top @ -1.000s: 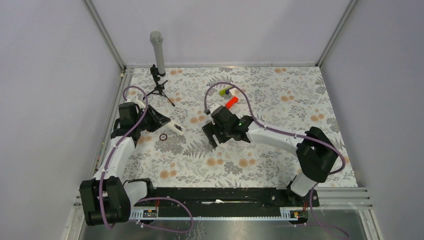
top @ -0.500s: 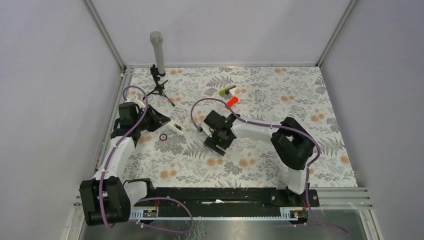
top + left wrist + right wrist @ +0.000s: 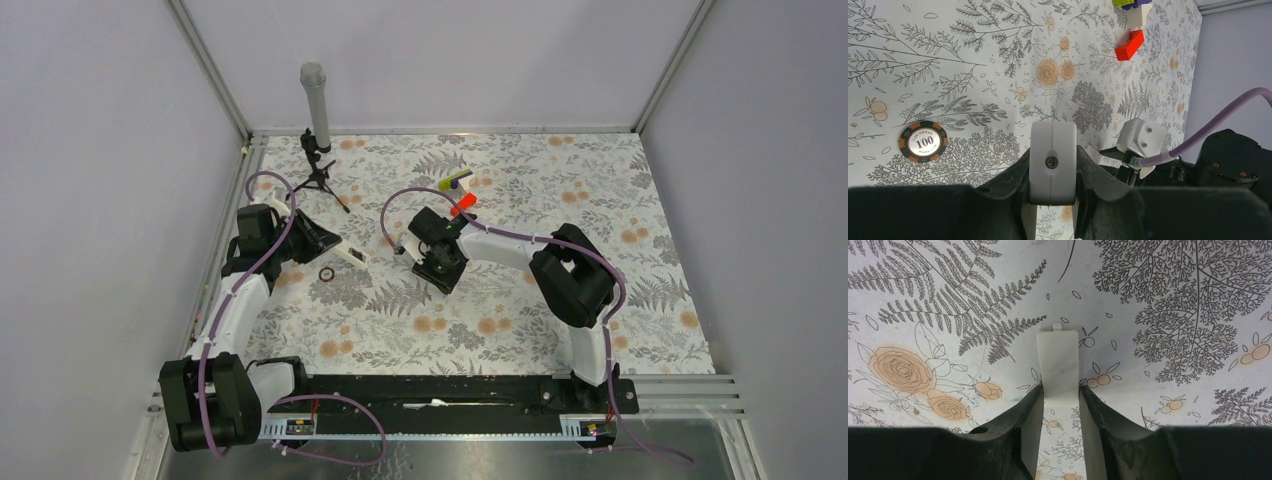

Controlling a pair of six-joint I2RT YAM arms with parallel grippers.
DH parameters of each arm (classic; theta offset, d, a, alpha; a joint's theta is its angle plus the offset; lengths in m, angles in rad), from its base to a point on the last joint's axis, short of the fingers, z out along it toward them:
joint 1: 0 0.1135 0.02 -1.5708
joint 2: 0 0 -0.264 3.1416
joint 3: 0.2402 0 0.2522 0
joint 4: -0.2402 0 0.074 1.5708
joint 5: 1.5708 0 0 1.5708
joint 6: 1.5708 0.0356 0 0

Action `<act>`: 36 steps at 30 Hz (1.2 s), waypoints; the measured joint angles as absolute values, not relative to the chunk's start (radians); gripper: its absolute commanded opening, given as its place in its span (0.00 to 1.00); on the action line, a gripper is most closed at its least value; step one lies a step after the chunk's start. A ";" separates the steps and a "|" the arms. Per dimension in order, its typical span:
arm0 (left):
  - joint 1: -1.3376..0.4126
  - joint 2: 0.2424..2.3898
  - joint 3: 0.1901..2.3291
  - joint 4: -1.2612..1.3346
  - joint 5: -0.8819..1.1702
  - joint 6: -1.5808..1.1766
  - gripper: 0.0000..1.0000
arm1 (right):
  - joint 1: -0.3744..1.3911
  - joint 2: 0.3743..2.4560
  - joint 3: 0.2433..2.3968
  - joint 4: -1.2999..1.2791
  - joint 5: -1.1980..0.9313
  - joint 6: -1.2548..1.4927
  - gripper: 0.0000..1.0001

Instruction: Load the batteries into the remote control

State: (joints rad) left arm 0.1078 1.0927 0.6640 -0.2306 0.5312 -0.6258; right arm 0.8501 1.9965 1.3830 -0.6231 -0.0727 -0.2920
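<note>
My left gripper [image 3: 333, 247] is shut on the remote control [image 3: 351, 256], a slim white bar held just above the mat on the left. In the left wrist view the remote control [image 3: 1052, 160] shows end-on, clamped between the jaws of the left gripper [image 3: 1053, 172]. My right gripper [image 3: 443, 276] points down at the mat's middle. In the right wrist view a flat white cover piece [image 3: 1058, 362] lies on the mat, and the right gripper [image 3: 1060, 396] has both fingertips pressed against its near end. The batteries are out of view.
A poker chip [image 3: 326, 274] lies on the mat beside the remote, and the chip [image 3: 923, 141] also shows in the left wrist view. A red block [image 3: 462, 205] and a yellow-and-purple block [image 3: 455, 181] sit behind the right gripper. A small tripod with a grey tube [image 3: 317, 120] stands at the back left.
The right arm turned its gripper and lowered it over the white cover piece. Its jaws narrowed from wide open onto that piece. The left arm held still.
</note>
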 measured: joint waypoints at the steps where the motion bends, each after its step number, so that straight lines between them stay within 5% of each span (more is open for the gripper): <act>1: 0.109 1.093 0.664 -0.231 0.533 -0.625 0.00 | 0.849 1.997 1.384 -0.623 -0.073 -0.292 0.37; 12: 0.110 1.093 0.644 -0.185 0.589 -0.641 0.00 | 0.853 1.996 1.380 -0.621 -0.074 -0.264 0.51; 19: 0.110 1.093 0.631 -0.176 0.605 -0.653 0.00 | 0.854 1.992 1.374 -0.615 -0.060 -0.266 0.33; 24: 0.110 1.093 0.631 -0.164 0.608 -0.655 0.00 | 0.854 1.993 1.374 -0.616 -0.052 -0.260 0.31; 36: 0.085 1.093 0.598 -0.147 0.614 -0.678 0.00 | 0.854 1.964 1.338 -0.616 -0.038 -0.190 0.59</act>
